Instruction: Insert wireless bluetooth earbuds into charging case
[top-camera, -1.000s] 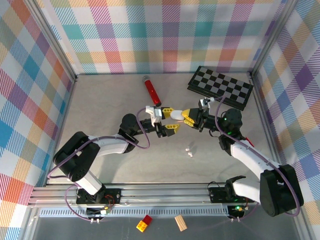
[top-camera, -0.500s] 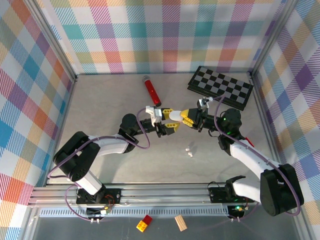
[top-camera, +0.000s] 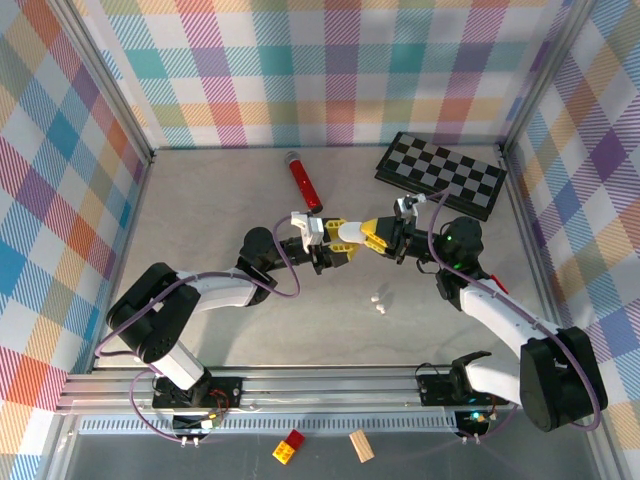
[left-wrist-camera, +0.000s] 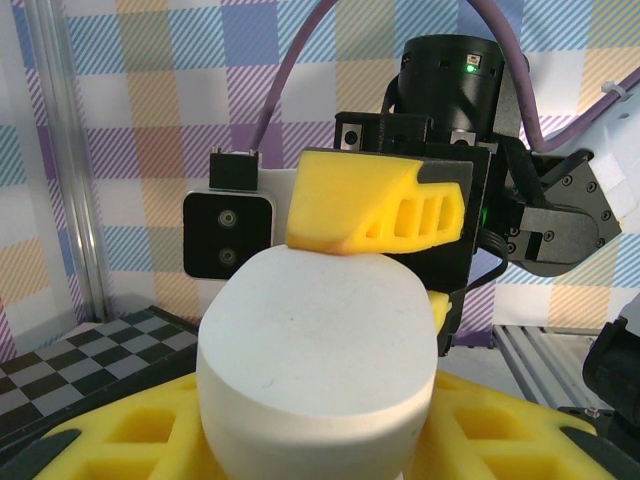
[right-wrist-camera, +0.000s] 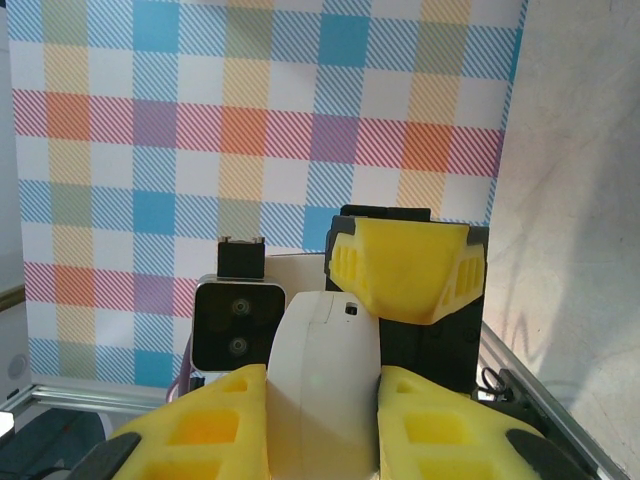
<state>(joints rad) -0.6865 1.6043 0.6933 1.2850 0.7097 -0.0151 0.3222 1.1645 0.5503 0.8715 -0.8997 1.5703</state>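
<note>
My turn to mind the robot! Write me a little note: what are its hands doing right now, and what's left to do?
The left end effector has a finger on either side of the white charging case; I cannot tell whether they pinch it.
The right end effector is shut on the case's other end, so the case is held up between both arms.
Two tiny white earbuds lie loose on the table, nearer the arm bases than the case.
Done: the case is picked up.
Left: the case looks closed, so probably open it, then put the earbuds in.
</note>
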